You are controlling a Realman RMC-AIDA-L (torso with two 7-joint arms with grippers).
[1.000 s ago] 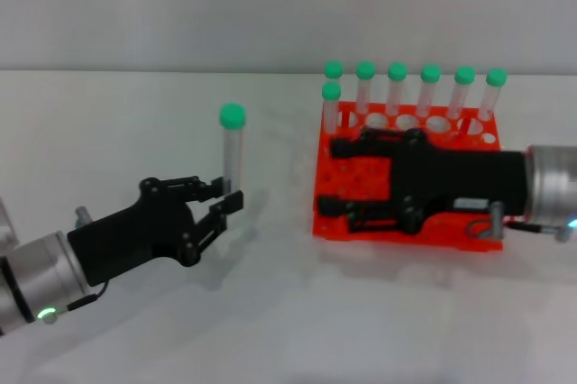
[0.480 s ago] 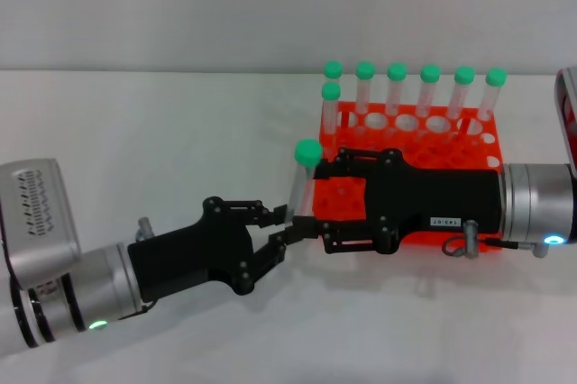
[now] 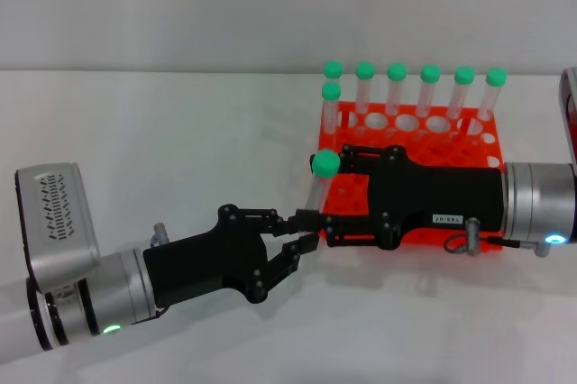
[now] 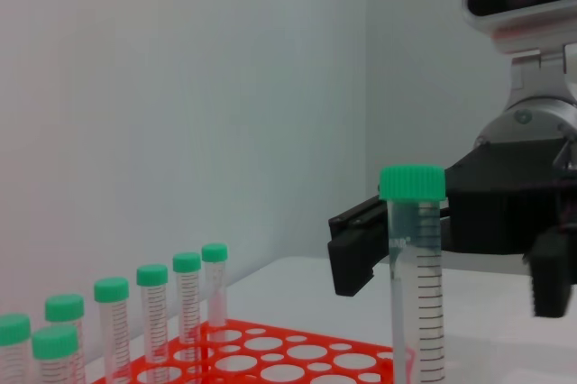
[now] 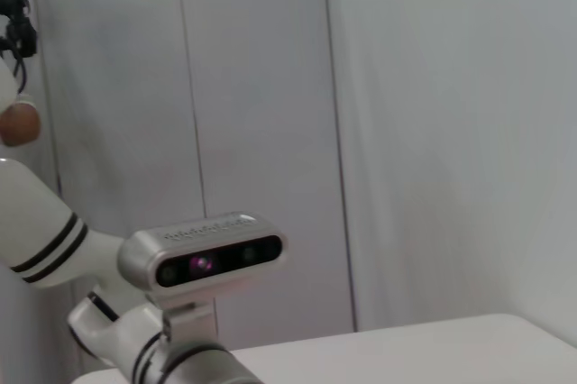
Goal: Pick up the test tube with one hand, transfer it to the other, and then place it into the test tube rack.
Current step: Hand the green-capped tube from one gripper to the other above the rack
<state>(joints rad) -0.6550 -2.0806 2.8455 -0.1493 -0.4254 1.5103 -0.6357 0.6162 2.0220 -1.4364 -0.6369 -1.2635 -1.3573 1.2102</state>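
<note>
While the handover is under way, items stand as follows.

Left gripper (image 3: 305, 229): unlabelled, reaching in from the left, fingers clamped on the lower part of the test tube (image 3: 318, 187). Since the earlier pictures it has carried the tube from open table rightward to the near-left corner of the test tube rack (image 3: 407, 226).

Test tube: upright with a slight lean, green cap (image 3: 325, 164) uppermost, held off the table just in front of the rack's left edge. The left wrist view shows it (image 4: 416, 285) standing clear, graduations visible.

Right gripper (image 3: 335, 195): labelled body lying across the rack, jaws apart with one finger either side of the tube. Contact cannot be confirmed; they appear open around it, not yet closed.

Rack: seven green-capped tubes (image 3: 397, 86) stand along its far side and left end; many holes free.

Assessment: pick-up done, the two grippers have met, transfer at the point of exchange. Remaining: right closes, left releases, then insertion.
</note>
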